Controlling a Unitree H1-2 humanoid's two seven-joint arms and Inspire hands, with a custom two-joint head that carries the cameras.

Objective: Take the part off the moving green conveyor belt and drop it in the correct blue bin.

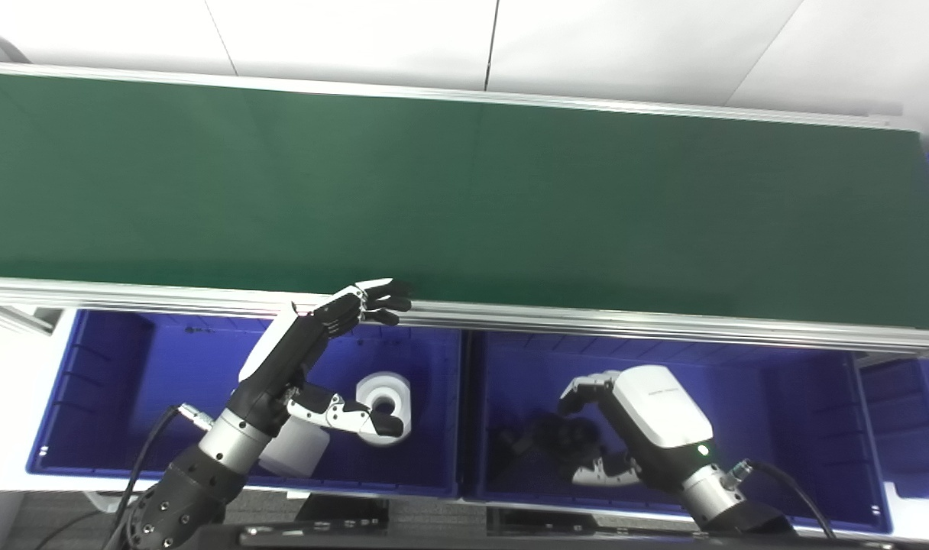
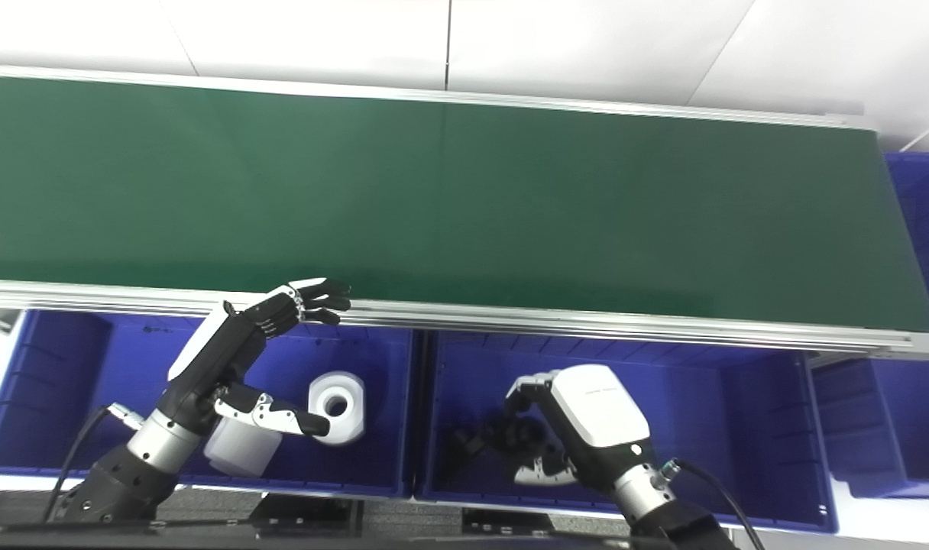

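Belt: the green conveyor belt [image 1: 464,191] runs left to right across the far side, with a silver rail [image 1: 587,319] along its near edge; no part shows on its surface.
Left bin: a blue bin [image 1: 105,382] sits just below the rail on the near left, touching the next bin along its right wall.
Right bin: a second blue bin [image 1: 801,412] sits to the right of the first, also under the rail.
Far-right bin: part of a third blue bin [image 1: 904,412] shows at the right edge.
Left hand: the left hand [image 1: 304,359] is over the left bin, fingers spread and holding nothing, fingertips [image 1: 384,294] reaching up to the rail, thumb pointing right.
Right hand: the right hand [image 1: 640,416] is down inside the right bin, back of the hand upward, fingers curled downward; whether they grip anything cannot be told.
White parts: a white ring-shaped part [image 1: 384,403] lies in the left bin just right of the left thumb; another white piece [image 1: 292,451] lies near the wrist, partly hidden.
Dark parts: a dark clump of parts [image 1: 545,439] lies on the right bin's floor, just left of the right hand; its shape is unclear.
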